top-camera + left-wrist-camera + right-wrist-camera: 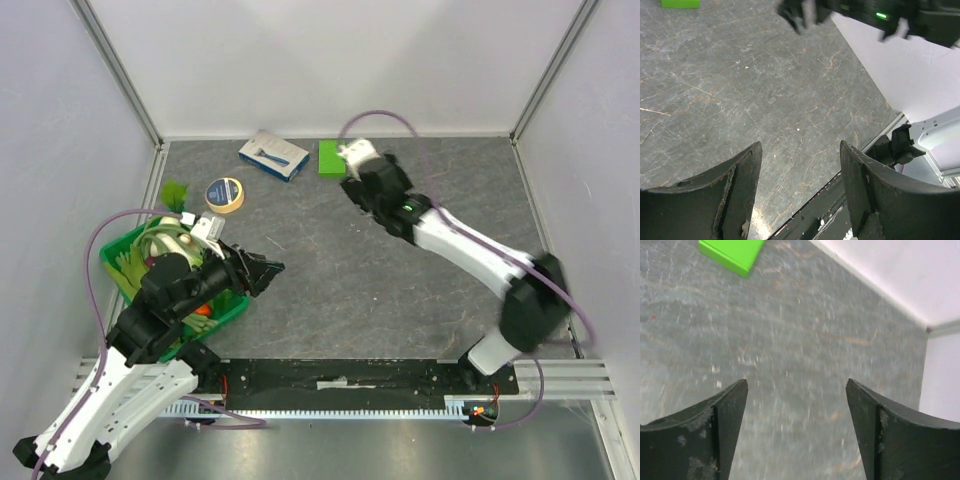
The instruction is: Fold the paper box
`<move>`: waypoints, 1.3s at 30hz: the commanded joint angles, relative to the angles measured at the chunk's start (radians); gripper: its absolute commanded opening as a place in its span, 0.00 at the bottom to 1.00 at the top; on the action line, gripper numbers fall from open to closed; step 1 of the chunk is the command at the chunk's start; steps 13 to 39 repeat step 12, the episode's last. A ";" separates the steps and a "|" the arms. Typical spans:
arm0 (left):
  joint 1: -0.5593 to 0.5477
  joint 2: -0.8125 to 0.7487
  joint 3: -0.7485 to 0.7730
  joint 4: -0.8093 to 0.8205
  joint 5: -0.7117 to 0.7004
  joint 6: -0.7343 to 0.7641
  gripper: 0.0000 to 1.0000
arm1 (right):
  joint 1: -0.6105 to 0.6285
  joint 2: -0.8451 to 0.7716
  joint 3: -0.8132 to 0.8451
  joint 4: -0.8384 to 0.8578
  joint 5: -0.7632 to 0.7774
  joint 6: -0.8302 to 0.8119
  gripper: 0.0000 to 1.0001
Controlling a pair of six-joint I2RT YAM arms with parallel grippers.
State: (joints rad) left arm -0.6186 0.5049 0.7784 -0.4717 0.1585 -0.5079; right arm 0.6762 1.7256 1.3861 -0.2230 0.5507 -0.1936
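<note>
The paper box (pixel 330 158) is a small lime-green block, closed up, lying on the grey table near the back wall. It also shows at the top left of the right wrist view (pixel 732 254) and at the top edge of the left wrist view (pixel 680 3). My right gripper (pixel 356 162) hovers just right of the box, open (pixel 796 385), with only blurred table between its fingers. My left gripper (pixel 262 272) hangs beside the crate at the left, open (pixel 800 150) and holding nothing.
A dark green plastic crate (pixel 228 310) with vegetables stands at the left under my left arm. A blue-and-white flat carton (pixel 273 155) and a roll of tape (pixel 225 194) lie at the back left. White walls close in the table.
</note>
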 commanded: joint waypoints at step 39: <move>0.000 -0.075 0.079 0.010 -0.073 -0.006 0.71 | -0.041 -1.206 -0.371 -0.354 -0.120 0.419 0.98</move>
